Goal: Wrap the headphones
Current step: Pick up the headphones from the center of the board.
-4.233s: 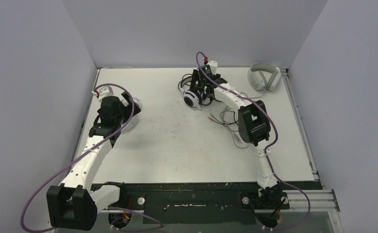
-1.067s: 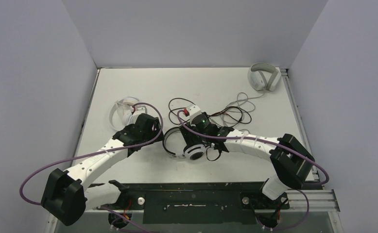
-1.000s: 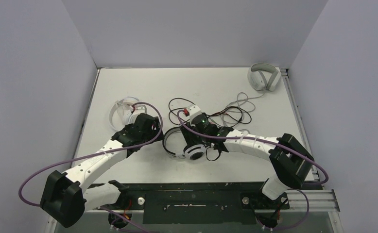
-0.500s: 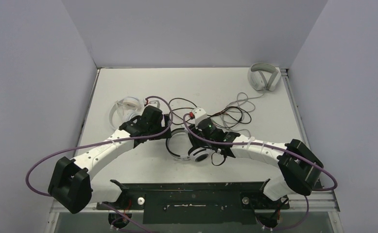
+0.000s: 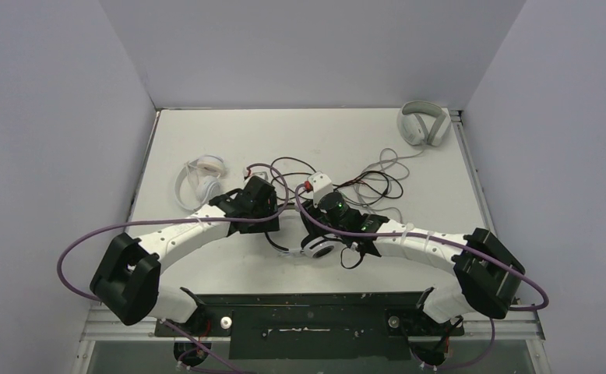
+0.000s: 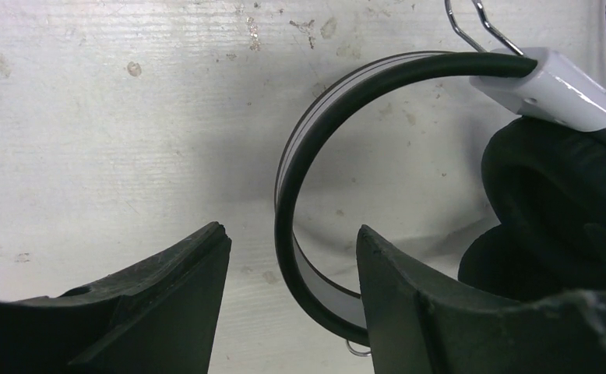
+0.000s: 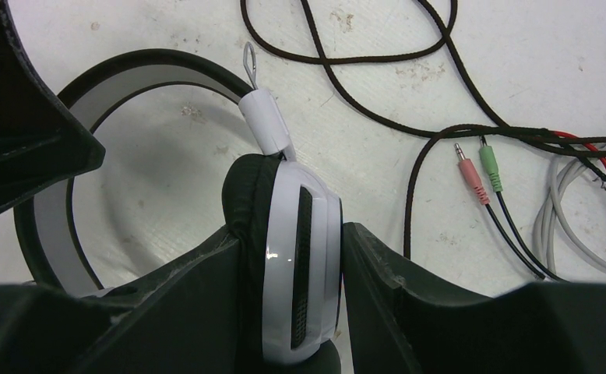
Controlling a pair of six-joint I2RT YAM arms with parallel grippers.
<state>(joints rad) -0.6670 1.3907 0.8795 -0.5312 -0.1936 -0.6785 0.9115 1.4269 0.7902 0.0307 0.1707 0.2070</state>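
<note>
Black-and-white headset is lying near the front middle of the tabletop, between the two arms. The right end effector is clamping one earcup, with one finger pressing on the black pad and the other on the white shell. In the right wrist view the headband is curving away to the left of that cup.

The left end effector is standing with its jaws apart just above the tabletop. The headband's arc is passing through the gap close to the right-hand finger, and nothing is being squeezed there.

The black cable is sprawling in loose loops behind the headset, unwound. Its pink and green plugs are resting side by side on the tabletop.

The small white pair is sitting well to the left, apart from both arms. A grey over-ear pair is lying in the far right corner, with its grey cable trailing towards the black loops.
</note>
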